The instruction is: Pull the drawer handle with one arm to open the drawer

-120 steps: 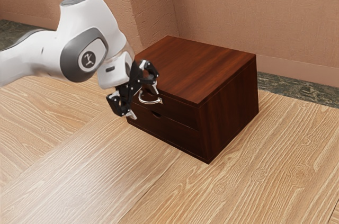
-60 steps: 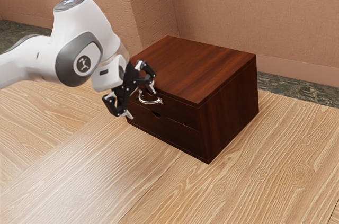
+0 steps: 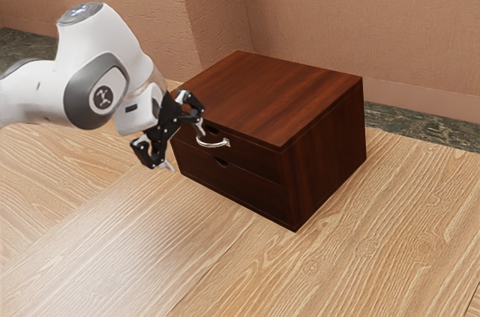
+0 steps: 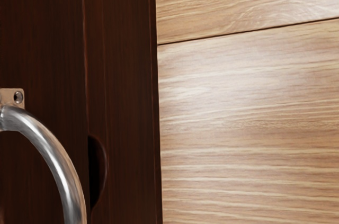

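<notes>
1. The gripper [image 3: 181,134] is hovering at the front of the cabinet [image 3: 271,100], on the exterior view's left, right against the near end of the drawer handle [image 3: 213,139].
2. Whether the gripper is gripping the handle or merely sitting beside it cannot be told.
3. The handle is hanging on the upper drawer [image 3: 249,155], above the lower drawer [image 3: 238,186]. In the wrist view its metal bow [image 4: 50,155] is curving close under the hand.
4. The upper drawer seems to be standing flush with the lower one, so the opening is yet to begin.
5. All of the pull, toward the exterior view's left and near side, is judged as remaining.
</notes>
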`<state>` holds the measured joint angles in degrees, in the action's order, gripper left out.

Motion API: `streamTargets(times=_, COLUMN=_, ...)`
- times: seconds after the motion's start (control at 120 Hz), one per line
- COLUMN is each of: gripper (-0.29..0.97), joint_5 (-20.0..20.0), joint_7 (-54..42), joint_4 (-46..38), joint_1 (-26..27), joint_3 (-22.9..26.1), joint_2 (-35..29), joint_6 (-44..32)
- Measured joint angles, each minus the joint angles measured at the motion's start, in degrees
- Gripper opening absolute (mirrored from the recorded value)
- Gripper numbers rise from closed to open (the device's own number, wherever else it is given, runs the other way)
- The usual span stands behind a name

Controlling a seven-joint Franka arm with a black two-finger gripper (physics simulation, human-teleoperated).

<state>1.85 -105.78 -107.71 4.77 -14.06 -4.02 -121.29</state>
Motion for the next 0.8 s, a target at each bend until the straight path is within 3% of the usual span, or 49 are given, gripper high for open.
streamTargets(times=0.35, gripper=0.66, joint_5=0.1, joint_7=-0.5, joint_4=-1.4, joint_1=-0.1, joint_3=0.0, joint_2=0.3, joint_6=-1.4)
streamTargets(times=0.8, gripper=0.23, joint_5=0.1, joint_7=-0.8, joint_4=-1.9, joint_1=0.1, joint_3=0.0, joint_2=0.0, joint_6=-2.0)
